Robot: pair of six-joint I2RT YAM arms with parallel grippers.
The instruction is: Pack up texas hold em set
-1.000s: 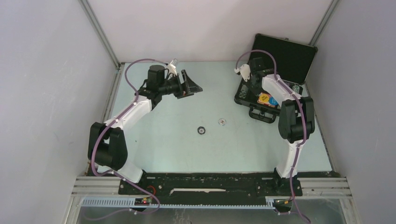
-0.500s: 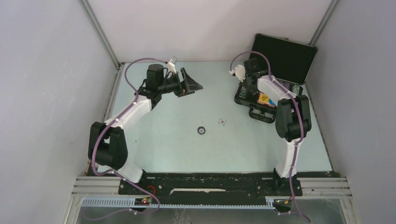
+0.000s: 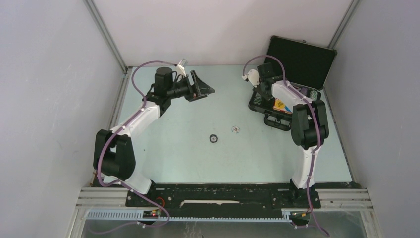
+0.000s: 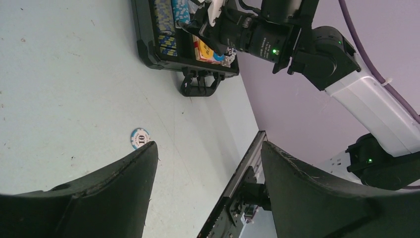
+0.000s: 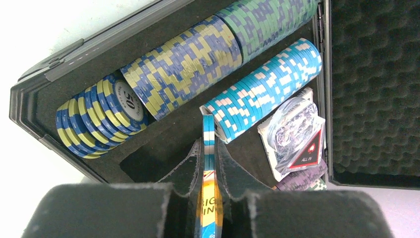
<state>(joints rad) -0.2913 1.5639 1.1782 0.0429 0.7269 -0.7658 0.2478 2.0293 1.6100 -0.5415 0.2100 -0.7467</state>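
The black silver-trimmed briefcase (image 3: 300,62) lies open at the far right, its handle (image 3: 277,122) toward me. In the right wrist view its tray (image 5: 148,158) holds rows of blue-yellow (image 5: 163,74), green-blue (image 5: 267,17) and light-blue chips (image 5: 267,84), a wrapped card deck (image 5: 289,126), a triangular token (image 5: 308,151) and patterned discs (image 5: 302,181). My right gripper (image 5: 209,144) (image 3: 260,93) is shut on a light-blue striped chip (image 5: 209,129), held edge-on just above the tray beside the light-blue row. A yellow-blue card (image 5: 210,206) shows between its fingers. My left gripper (image 3: 205,91) (image 4: 209,147) is open and empty.
Two loose chips lie mid-table, a dark one (image 3: 214,138) and a pale one (image 3: 236,129). The left wrist view shows a blue-white "10" chip (image 4: 140,137) on the table. Grey walls enclose the table on three sides. A metal rail (image 3: 223,198) runs along the near edge.
My right gripper has shifted slightly farther over the briefcase tray with the chip in it. My left gripper has crept a little toward the back wall.
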